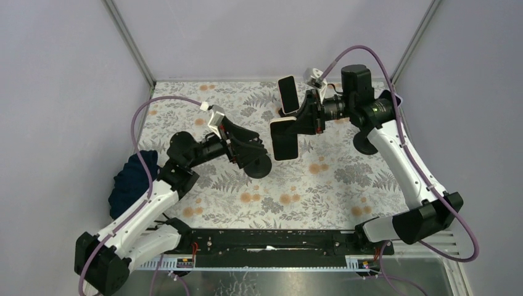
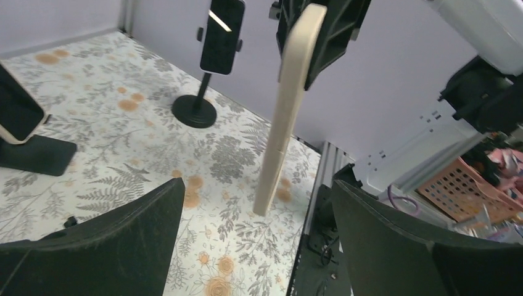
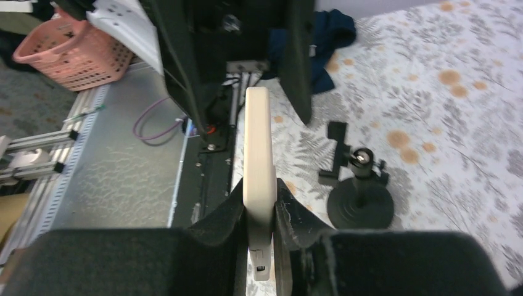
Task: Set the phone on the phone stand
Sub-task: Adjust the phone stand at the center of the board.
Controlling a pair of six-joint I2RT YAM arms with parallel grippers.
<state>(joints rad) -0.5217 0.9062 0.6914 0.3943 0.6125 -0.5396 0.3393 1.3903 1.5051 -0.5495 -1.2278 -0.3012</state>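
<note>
A phone (image 1: 285,139) in a cream case hangs upright in my right gripper (image 1: 303,125), which is shut on its upper part above the middle of the table. In the right wrist view the phone (image 3: 259,142) is edge-on between the pads (image 3: 293,209). The empty phone stand (image 1: 258,166), black with a round base and a clamp head, stands just left of the phone; it also shows in the right wrist view (image 3: 361,198). My left gripper (image 1: 256,148) is open and empty over that stand, facing the phone's edge (image 2: 290,105).
A second phone on a stand (image 1: 288,94) is at the back middle. Another phone on a round-based stand (image 2: 221,31) shows beyond the held phone. A dark blue cloth (image 1: 129,182) lies at the table's left edge. A pink basket (image 3: 77,52) sits off the table.
</note>
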